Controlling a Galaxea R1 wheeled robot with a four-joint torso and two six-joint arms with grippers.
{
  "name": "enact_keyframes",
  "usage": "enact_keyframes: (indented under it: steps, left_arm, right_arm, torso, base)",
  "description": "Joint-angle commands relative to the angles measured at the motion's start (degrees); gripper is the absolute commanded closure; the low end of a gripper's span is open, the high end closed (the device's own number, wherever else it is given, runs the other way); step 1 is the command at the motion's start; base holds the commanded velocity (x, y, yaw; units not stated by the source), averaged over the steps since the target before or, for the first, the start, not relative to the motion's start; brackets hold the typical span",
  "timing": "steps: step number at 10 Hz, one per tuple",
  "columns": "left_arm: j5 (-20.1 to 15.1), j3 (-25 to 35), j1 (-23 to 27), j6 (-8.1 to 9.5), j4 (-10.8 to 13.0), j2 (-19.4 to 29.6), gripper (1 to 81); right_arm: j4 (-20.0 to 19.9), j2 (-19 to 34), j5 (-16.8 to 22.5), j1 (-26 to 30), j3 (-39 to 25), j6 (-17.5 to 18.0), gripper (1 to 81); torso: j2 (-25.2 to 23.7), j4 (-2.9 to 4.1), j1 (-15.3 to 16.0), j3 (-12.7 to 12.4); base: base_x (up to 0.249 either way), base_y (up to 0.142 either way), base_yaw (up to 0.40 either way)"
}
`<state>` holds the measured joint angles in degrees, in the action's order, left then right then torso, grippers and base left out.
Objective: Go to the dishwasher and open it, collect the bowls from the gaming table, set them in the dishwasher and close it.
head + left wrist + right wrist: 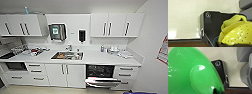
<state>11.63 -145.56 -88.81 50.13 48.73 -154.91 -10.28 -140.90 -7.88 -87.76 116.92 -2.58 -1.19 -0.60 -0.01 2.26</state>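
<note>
the kitchen run spans the head view: a white counter [100, 58] with a sink [67, 55], white wall cabinets [116, 25] above, and the dishwasher [101, 75] under the counter at the right, its door [102, 82] folded down and the dark interior exposed. the robot faces it from some way back, so the step in hand is judged to be the approach with both bowls aboard. in the right wrist view the green bowl [193, 72] sits large and close to the camera, apparently carried by the right hand; whether that hand is pinching its rim or merely cradling it cannot be told. in the left wrist view the yellow-green bowl [235, 32], perforated and with a looped handle, rides at the left hand in the same way; grip state cannot be told there either. to do the step well: drive straight toward the open door, stop short of its front edge, keep both bowls level and apart from each other, and hold the arms high enough to clear the lowered door.
</note>
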Motion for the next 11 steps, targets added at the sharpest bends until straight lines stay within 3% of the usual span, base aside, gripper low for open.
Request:
enact_keyframes:
  steps: [1,11]
  left_arm:
    - [-2.0,-0.3,2.3,-0.12,0.4,1.8,81.1]
    - [-2.0,-0.3,2.3,-0.12,0.2,1.8,81.1]
  right_arm:
    - [0.6,2.4,3.0,2.9,-0.2,-0.2,81.1]
    - [0.6,2.2,3.0,2.9,0.1,-0.2,81.1]
  torso:
    - [0.0,0.00,0.0,0.0]
    - [0.1,0.00,0.1,0.0]
  base:
    - [0.191,0.000,0.000]
    - [0.173,0.000,0.000]
